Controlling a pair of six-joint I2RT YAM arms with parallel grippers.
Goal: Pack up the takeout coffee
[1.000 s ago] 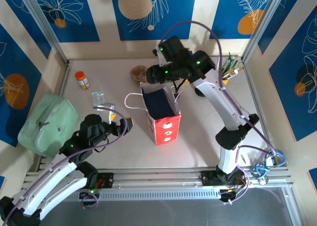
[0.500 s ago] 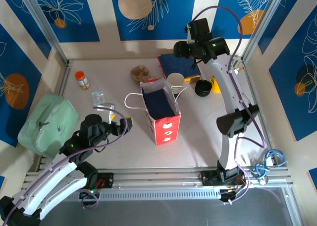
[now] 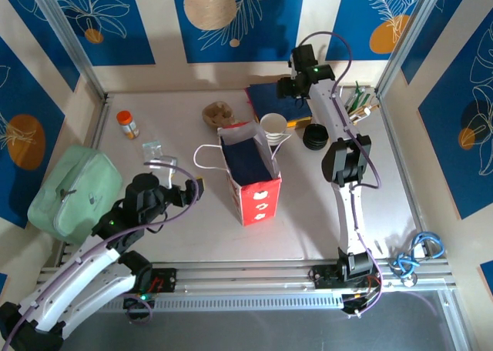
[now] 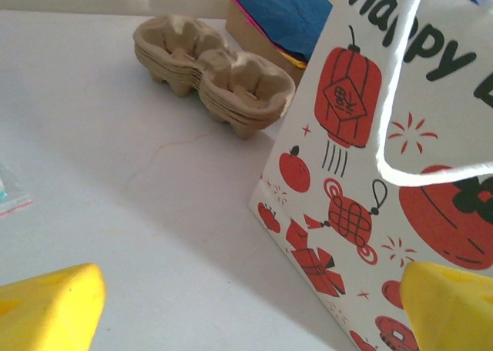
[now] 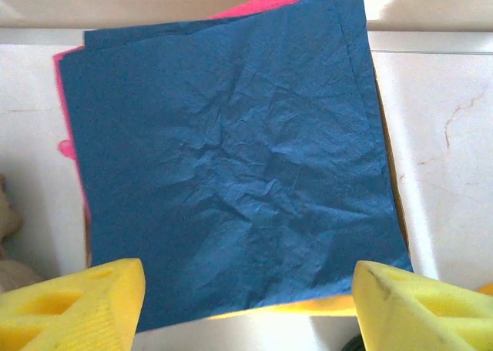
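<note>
While the lidless paper cup (image 3: 273,125) stands at the far-right corner of the gift bag (image 3: 254,189), a careless reach by the wide, empty right end effector (image 5: 246,301) beyond the bag, or the even wider left end effector (image 4: 250,309), could topple it.

**Blue and Cream on Three Sides**

Closed in on three sides by cream walls (image 3: 169,75). Set into them, deep blue panels (image 3: 269,12) drawn over with white leaf outlines. Dotted with round shapes: a tan disc (image 3: 209,5) at the back, orange discs (image 3: 389,34) toward the right corner and on the left side. Framed at both back corners by slanting metal posts (image 3: 68,43). Floored with a pale tabletop (image 3: 308,212), off-white, marked with faint hairline veins. Edged along the near side by ribbed metal rails (image 3: 246,274), then a dark grey strip (image 3: 269,332). Lit brightly from above, with soft shadows and a lighter patch low on the back wall.
</note>
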